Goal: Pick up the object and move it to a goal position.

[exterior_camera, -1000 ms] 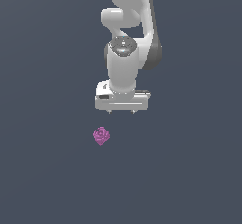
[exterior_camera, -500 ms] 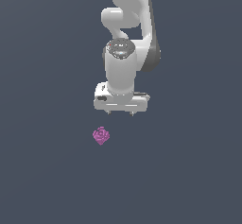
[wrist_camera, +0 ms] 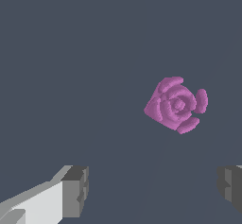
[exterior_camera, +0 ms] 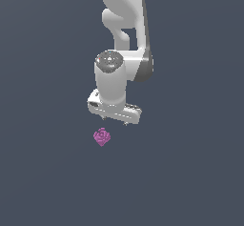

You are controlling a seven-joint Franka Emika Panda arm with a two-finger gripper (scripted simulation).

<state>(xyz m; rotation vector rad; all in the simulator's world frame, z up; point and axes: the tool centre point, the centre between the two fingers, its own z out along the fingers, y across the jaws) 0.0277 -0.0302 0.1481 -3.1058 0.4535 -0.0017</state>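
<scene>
- The object [exterior_camera: 102,137] is a small magenta-purple blob lying alone on a flat, plain dark grey-blue surface [exterior_camera: 43,172]; it sits in no container.
- Its shape is rose-like: in the wrist view the object [wrist_camera: 176,104] shows curled ridges wound round a centre, with lumpy lobes sticking out at the edge, all in one matte colour.
- The arm [exterior_camera: 121,39] is smooth, glossy white with dark grey joint sections and a rounded cap facing the camera.
- The gripper [exterior_camera: 114,118] hangs above the surface, near the object and slightly toward the exterior view's right of it, not touching it.
- The fingers [wrist_camera: 75,191] are blocky and grey at the tips, white behind; they stand wide apart, released, with nothing between them.
- The object is much smaller than the gripper's body.
</scene>
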